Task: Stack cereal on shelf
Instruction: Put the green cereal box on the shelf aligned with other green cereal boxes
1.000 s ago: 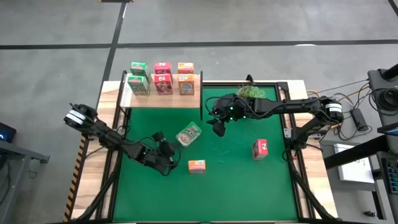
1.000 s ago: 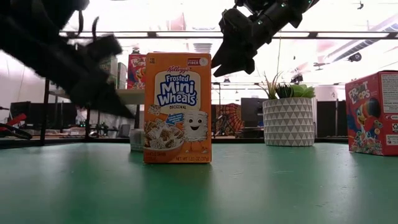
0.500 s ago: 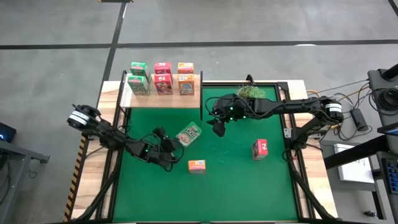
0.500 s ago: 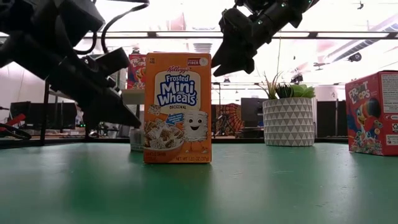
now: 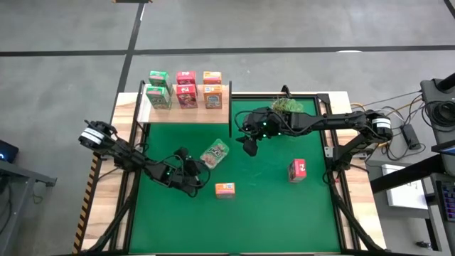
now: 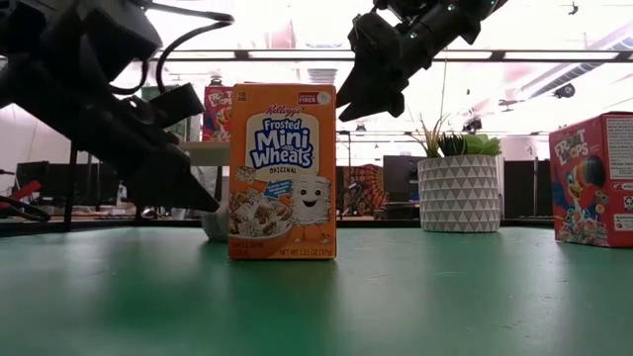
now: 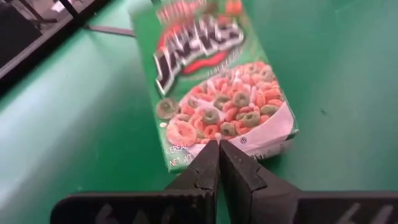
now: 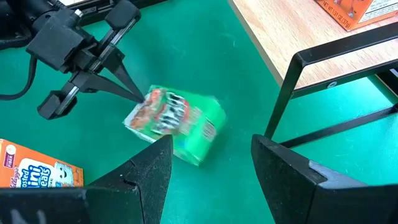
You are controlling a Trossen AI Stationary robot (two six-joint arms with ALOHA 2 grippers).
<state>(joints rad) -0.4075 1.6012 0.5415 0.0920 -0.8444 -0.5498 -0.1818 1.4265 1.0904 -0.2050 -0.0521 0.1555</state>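
Just beside the shelf [image 5: 186, 114], the green cereal box [image 5: 215, 153] is tilting up on the table. The left claw [image 5: 197, 171] is pinched shut, tip touching its edge. The right claw [image 5: 249, 146] hangs wide, near the shelf. Pushing could spin the box away.

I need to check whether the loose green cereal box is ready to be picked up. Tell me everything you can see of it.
The green cereal box is small printed cardboard, its front showing colourful cereal rings and a red logo. It is tilting up on the green mat, skewed, just in front of the shelf. The left end effector, shut, has its fingertips at the box's bottom edge; actual contact is unclear. The right end effector hovers open above it.
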